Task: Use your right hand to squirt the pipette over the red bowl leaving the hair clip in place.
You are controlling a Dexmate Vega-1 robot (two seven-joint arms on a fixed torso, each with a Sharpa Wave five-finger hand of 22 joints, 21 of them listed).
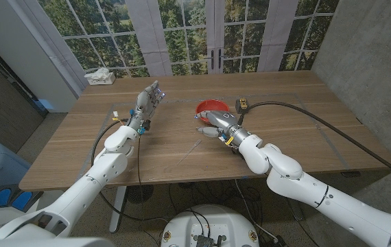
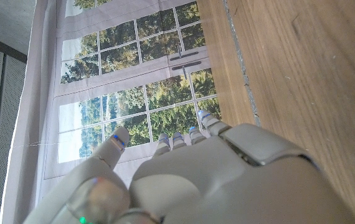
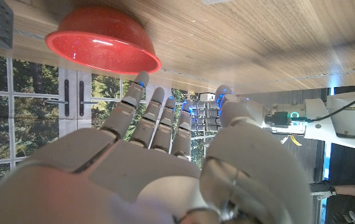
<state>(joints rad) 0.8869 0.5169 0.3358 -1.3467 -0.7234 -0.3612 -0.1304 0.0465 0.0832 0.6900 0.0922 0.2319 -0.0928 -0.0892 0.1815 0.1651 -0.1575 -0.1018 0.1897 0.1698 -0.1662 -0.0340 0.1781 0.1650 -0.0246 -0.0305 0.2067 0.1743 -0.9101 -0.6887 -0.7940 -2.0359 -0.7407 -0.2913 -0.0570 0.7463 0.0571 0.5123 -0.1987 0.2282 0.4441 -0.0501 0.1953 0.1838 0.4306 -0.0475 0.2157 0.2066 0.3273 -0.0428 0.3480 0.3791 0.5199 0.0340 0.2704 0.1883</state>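
Both hands' fingers spread, right hand (image 1: 211, 128) beside red bowl (image 1: 210, 108).

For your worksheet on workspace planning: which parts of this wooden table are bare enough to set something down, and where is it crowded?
Bare wood lies right of the red bowl and along the near edge of the wooden table on its left side. Crowded: the middle, around the bowl, right hand, thin pipette and raised left hand.

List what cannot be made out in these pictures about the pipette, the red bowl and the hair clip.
- Pipette: in the head view it is just a thin pale line, too small to confirm.
- Red bowl: in the head view the right hand hides its near rim, and its contents are unreadable.
- Hair clip: too small for detail in the head view, and cut off by the edge in the right wrist view.
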